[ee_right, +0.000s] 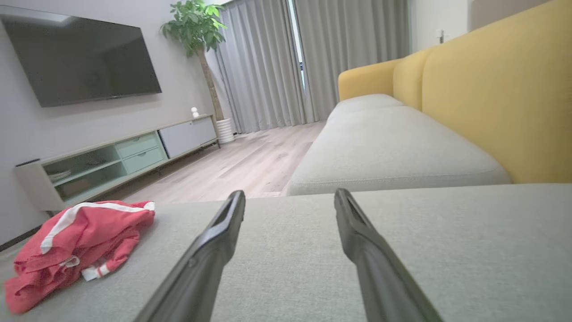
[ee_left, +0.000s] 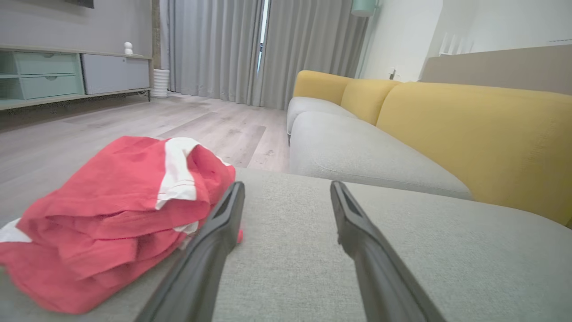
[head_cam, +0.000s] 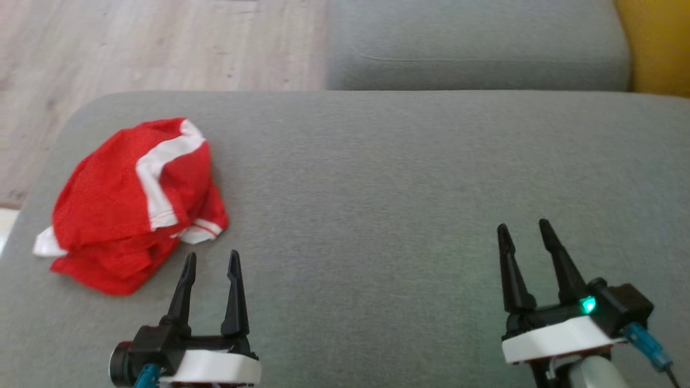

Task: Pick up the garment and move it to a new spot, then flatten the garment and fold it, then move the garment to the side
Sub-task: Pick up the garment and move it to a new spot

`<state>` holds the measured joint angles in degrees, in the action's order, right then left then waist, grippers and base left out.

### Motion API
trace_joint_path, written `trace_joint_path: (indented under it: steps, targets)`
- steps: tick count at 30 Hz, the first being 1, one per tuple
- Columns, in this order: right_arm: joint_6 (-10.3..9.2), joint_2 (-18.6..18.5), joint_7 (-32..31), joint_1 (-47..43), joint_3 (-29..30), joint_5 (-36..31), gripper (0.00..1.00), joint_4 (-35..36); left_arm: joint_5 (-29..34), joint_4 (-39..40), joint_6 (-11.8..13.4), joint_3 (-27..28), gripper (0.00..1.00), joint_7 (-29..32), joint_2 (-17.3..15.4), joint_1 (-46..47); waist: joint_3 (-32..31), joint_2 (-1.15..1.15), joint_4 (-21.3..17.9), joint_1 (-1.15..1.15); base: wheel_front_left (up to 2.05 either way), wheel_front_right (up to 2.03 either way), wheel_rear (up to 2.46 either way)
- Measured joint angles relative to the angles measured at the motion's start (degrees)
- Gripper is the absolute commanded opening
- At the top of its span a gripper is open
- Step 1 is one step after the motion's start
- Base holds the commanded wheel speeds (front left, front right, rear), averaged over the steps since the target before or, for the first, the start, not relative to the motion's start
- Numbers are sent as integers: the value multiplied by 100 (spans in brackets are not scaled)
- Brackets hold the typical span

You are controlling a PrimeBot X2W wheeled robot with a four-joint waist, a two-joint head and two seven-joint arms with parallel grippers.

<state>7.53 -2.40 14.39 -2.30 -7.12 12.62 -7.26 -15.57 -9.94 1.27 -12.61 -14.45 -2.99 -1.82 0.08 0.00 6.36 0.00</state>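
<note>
no text, label, brand, number or sign can be read here. the red garment (head_cam: 108, 205) bears plain white stripes without letters, and the dark screen (ee_right: 80, 62) on the wall is blank.

High and low
Head looks down on the grey cushion (head_cam: 377, 178); wrists skim it; all share the red garment (head_cam: 135, 205) at its left end.
</note>
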Motion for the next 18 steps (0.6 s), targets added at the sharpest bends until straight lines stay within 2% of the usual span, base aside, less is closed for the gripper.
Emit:
trace_joint_path:
  steps: [18]
  targets:
    - [0,-1,0,-297,-367,303,100,-23,62,151,47,153,100,0,-2,-295,-265,0,1319,0,0,0,0]
